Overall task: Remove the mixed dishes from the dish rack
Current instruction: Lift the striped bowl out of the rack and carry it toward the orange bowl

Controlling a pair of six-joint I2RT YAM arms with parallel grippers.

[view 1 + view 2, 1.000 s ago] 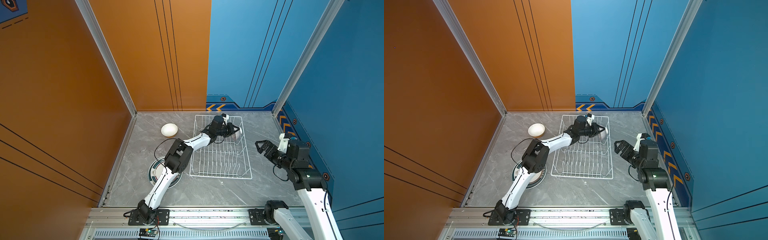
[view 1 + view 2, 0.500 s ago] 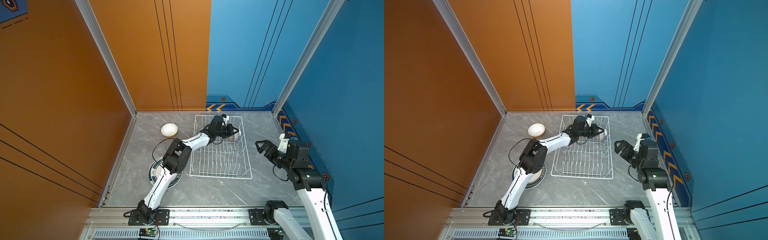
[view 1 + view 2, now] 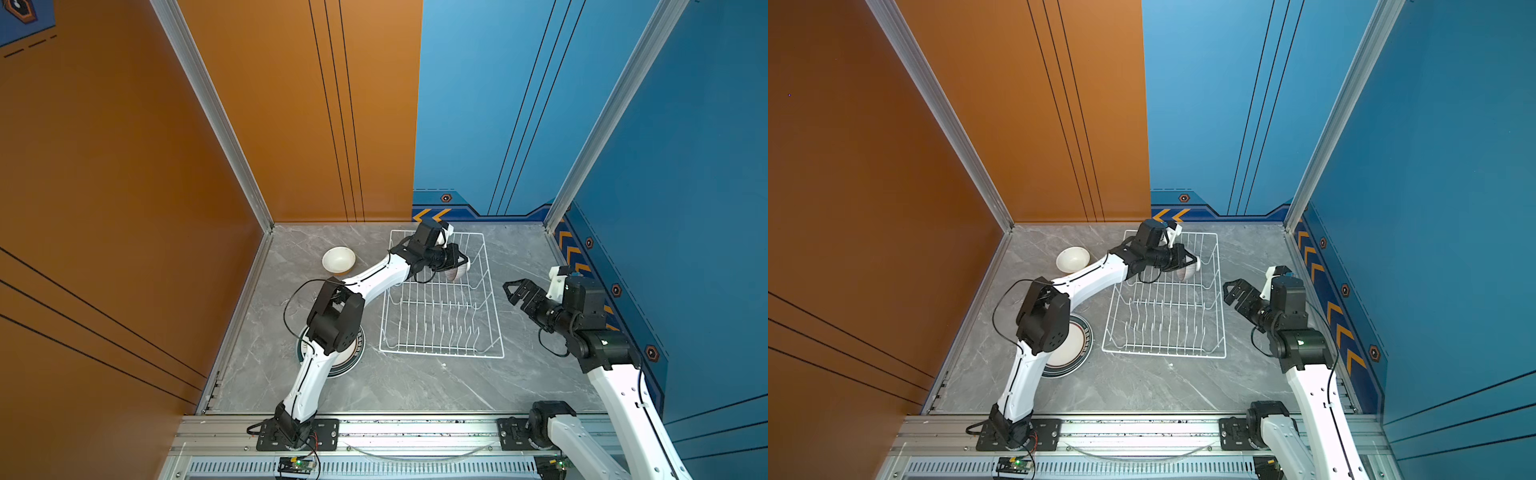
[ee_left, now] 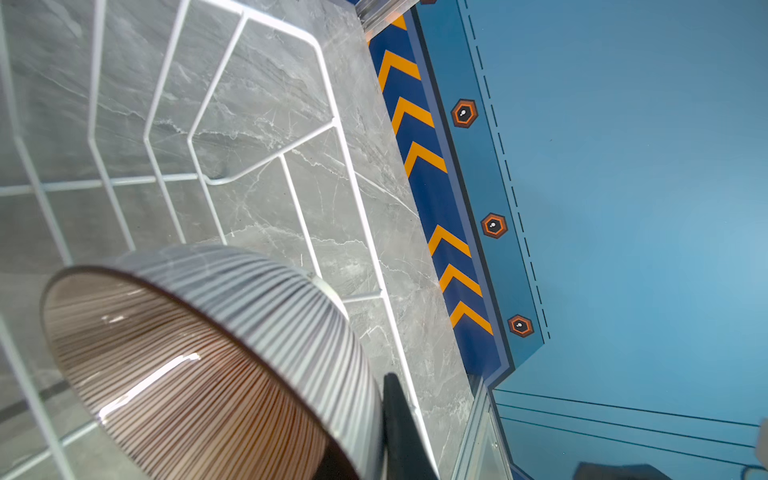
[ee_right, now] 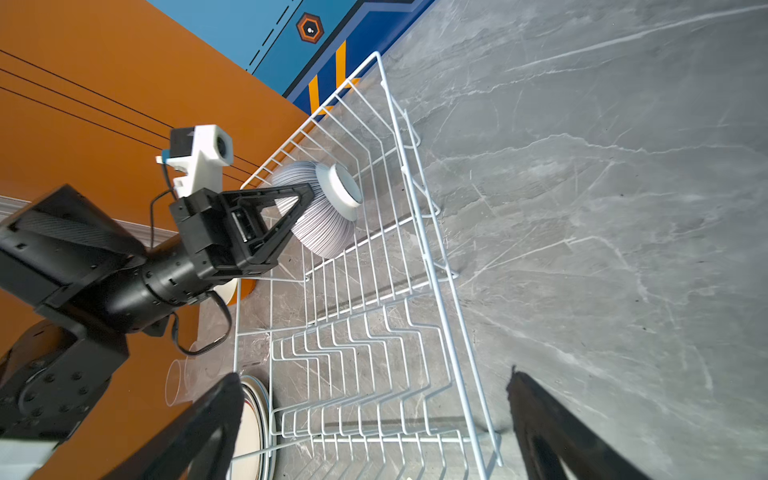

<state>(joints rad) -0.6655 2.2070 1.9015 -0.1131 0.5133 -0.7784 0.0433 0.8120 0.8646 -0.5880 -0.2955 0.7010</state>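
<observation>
My left gripper (image 3: 459, 262) (image 3: 1190, 262) is shut on the rim of the white ribbed bowl (image 3: 456, 273) (image 3: 1186, 273) (image 5: 328, 224). It holds the bowl on its side over the far end of the white wire dish rack (image 3: 495, 320) (image 3: 1223, 328) (image 5: 436, 291). In the left wrist view the bowl (image 4: 208, 353) fills the near corner, with one black finger (image 4: 399, 428) against its outer wall. My right gripper (image 3: 513, 291) (image 3: 1232, 291) (image 5: 374, 415) hangs open to the right of the rack, holding nothing.
An orange bowl (image 3: 338, 260) (image 3: 1072, 259) stands on the grey table left of the rack. A stack of striped-rim plates (image 3: 353, 365) (image 3: 1077, 353) lies under my left arm. A clear glass cup (image 5: 178, 382) lies beside them. Walls close in on three sides.
My left gripper has shifted slightly to the left with the ribbed bowl still in it. The right arm has moved slightly to the left.
</observation>
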